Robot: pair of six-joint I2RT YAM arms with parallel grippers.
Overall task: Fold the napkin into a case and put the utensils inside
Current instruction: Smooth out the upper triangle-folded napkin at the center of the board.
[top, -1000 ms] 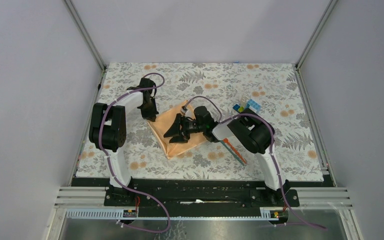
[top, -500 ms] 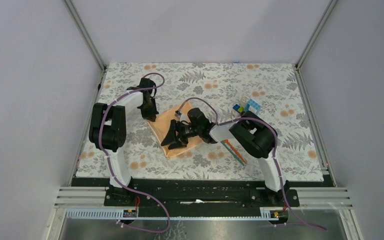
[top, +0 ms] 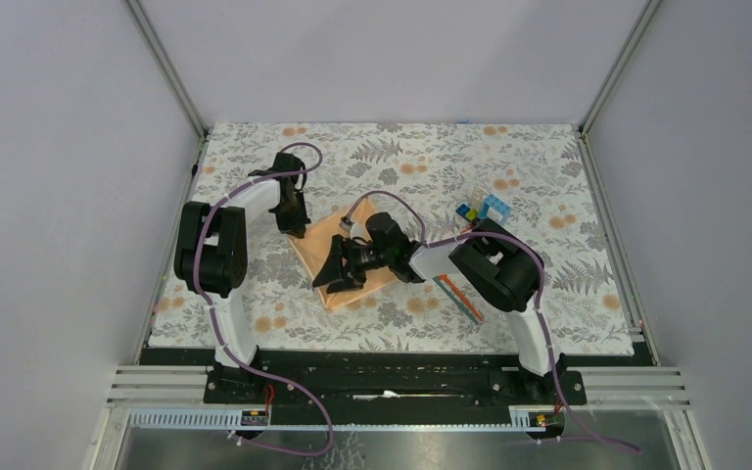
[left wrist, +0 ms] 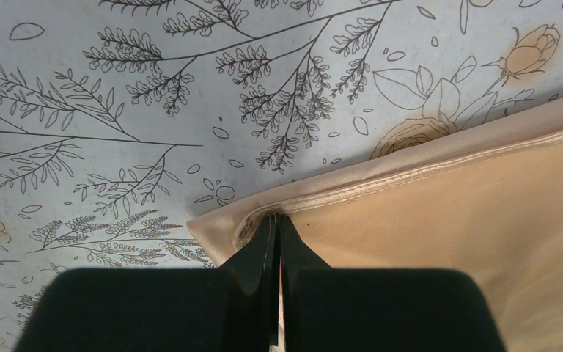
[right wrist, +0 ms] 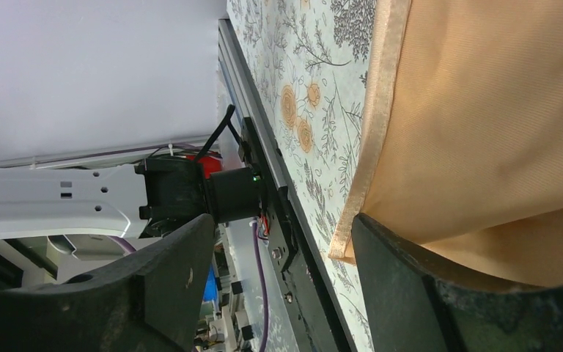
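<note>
Two utensils (top: 462, 299) (partly under right arm (top: 494, 269)) lie near blocks (top: 488, 207).

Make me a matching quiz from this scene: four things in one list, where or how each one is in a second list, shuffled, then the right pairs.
Things:
1. left tool
2. right tool
3. utensils
4. toy blocks

States or places:
A. lying on the floral mat, partly under the right arm
B. shut on a corner of the napkin
C. on the mat farther back, clear of the napkin
D. open, over the napkin's edge

Pairs: 1-B, 2-D, 3-A, 4-C
</note>
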